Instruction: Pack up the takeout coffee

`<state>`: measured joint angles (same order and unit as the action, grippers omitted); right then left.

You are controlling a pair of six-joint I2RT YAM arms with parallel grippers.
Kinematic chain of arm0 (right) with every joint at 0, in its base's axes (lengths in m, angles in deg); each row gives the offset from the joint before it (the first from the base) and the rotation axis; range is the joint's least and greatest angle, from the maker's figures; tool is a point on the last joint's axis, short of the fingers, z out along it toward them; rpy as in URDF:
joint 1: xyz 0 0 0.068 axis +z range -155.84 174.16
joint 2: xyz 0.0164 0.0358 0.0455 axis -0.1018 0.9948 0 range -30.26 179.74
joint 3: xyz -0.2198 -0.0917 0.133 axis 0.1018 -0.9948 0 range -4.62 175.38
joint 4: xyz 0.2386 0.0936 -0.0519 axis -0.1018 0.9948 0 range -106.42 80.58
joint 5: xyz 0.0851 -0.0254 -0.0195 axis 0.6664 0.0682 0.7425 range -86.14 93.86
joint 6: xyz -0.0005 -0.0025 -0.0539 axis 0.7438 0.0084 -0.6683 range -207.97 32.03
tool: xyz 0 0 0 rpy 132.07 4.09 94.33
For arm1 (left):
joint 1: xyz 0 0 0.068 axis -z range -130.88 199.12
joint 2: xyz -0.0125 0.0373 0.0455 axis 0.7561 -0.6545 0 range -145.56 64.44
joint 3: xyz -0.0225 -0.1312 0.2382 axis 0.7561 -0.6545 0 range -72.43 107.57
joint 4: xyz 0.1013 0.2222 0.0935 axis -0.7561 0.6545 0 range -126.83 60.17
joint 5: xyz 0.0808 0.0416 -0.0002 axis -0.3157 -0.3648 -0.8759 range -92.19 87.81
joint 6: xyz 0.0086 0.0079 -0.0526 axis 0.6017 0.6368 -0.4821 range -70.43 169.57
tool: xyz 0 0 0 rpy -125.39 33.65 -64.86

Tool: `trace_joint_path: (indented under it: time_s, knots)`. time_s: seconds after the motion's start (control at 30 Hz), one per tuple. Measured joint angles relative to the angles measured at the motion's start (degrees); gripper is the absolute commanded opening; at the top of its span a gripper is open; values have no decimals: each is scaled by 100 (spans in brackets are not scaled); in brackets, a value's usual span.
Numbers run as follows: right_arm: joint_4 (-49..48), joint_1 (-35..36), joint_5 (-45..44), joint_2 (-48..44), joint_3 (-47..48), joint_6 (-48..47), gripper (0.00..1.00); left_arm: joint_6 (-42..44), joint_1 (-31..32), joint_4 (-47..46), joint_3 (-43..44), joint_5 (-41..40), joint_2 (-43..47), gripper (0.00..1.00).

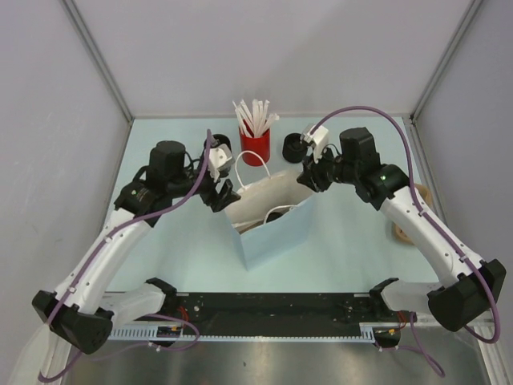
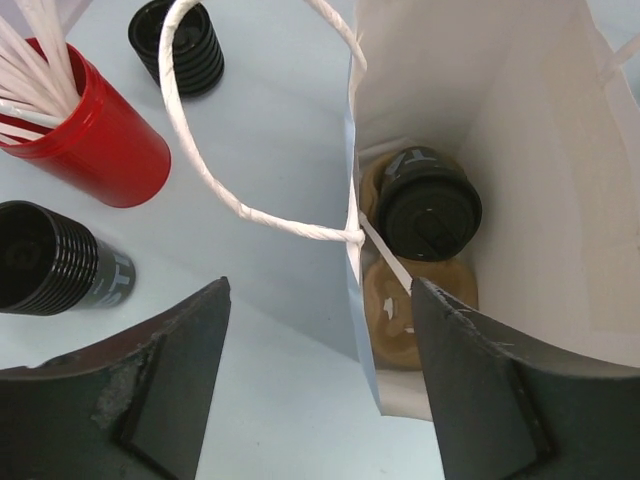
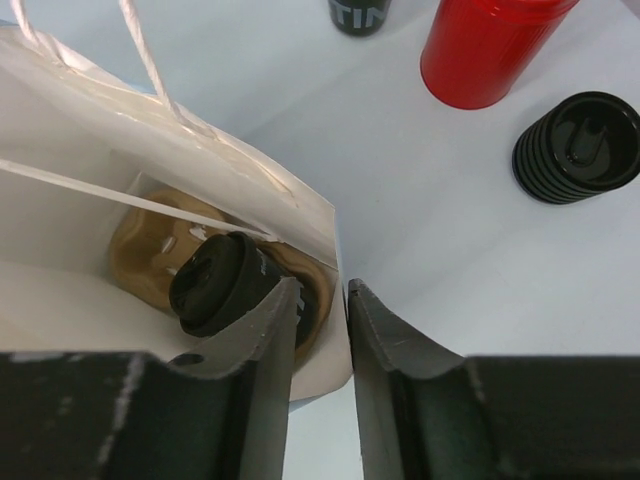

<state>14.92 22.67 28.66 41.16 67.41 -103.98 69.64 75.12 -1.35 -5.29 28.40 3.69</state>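
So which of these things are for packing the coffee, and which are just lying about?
Job: paper bag; tan tray inside it; black coffee cup in that tray.
Lying about: stack of empty black cups; stack of black lids; red cup of white sticks; second tan tray, far right.

White arms (image 1: 112, 245), black joints (image 1: 168, 156), purple cables (image 1: 365, 110), dark fingers (image 2: 150, 390).

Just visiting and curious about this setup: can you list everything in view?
paper bag: one, pale blue, white inside, open, centre of the table
red cup: one, behind the bag, holding white sticks
takeout coffee: one, black; bagged cup inside the bag
stacks: two, black; empty cups and lids flanking the red cup
tan tray: one, under the bagged cup
tan thing: one, table's right edge, partly hidden
left gripper: one, black, open astride the bag's wall
right gripper: one, black, jaws narrow at the bag's rim
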Motion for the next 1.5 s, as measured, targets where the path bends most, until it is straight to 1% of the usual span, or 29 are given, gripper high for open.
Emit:
trace_joint_path:
  time_s: [0.03,0.07,0.1,0.17,0.27,0.3,0.4,0.57,0.6,0.67,0.77,0.8,0.83,0.87,0.9,1.1,1.5]
  knots:
    - [-2,0,-20,0,0,11,25,24,33,24,9,-39,-28,73]
    - [-9,0,-46,0,0,31,21,52,59,46,13,-66,-50,71]
    - [-11,0,-59,0,0,57,18,83,79,70,20,-101,-70,67]
    - [-15,0,-116,0,0,98,15,114,111,107,35,-175,-101,64]
    - [-15,0,-212,-2,0,136,15,153,160,120,96,-271,-151,56]
    - [-15,0,-249,-2,0,144,15,155,175,120,118,-310,-166,51]
    - [-15,-2,-330,-11,0,184,15,208,251,131,243,-417,-282,44]
    - [11,-44,-398,-48,0,234,15,295,428,195,461,-542,-575,42]
    - [11,-61,-400,-52,0,240,15,299,457,203,485,-542,-621,37]
    - [13,-96,-400,-55,0,247,15,302,487,238,509,-540,-669,30]
    - [13,-116,-400,-55,0,249,15,313,496,306,522,-522,-675,18]
    - [13,-116,-400,-55,0,249,15,337,496,321,533,-509,-675,11]
    - [13,-122,-400,-55,0,249,15,352,501,337,544,-494,-675,9]
    - [13,-127,-398,-55,0,251,14,358,503,352,551,-487,-675,2]
    - [13,-125,-398,-55,0,251,14,391,507,372,562,-490,-678,0]
    - [24,-164,-398,-72,0,254,14,448,562,437,673,-490,-778,0]
    - [146,-208,-393,-389,0,251,12,450,723,310,1117,-719,-1370,0]
